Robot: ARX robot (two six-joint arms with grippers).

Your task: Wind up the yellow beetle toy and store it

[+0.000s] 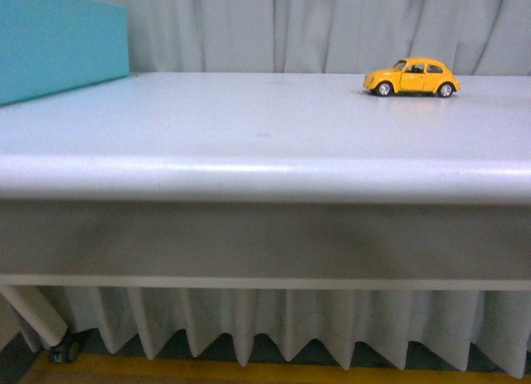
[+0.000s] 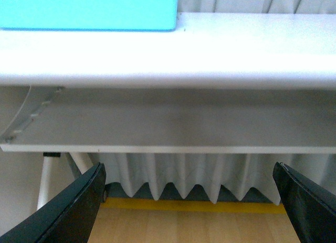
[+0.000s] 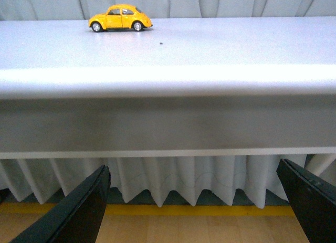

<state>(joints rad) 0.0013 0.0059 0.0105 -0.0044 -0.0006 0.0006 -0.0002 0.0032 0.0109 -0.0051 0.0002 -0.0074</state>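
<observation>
Yellow beetle toy (image 1: 411,77) pickup suits the right end effector (image 3: 192,169), jaws wide and empty like those of the left end effector (image 2: 189,169); both hang below the tabletop's (image 1: 249,127) rounded front edge, so I judge it should rise clear first. The toy stands on its wheels at one o'clock near the far edge, with open surface around it and the teal box (image 1: 58,40) well apart at ten o'clock.

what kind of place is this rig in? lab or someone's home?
Likely a staged lab or test cell, not a home: a white table, grey curtains hung behind it, a yellow line on the floor, and only the yellow beetle toy and a teal box set out.
</observation>
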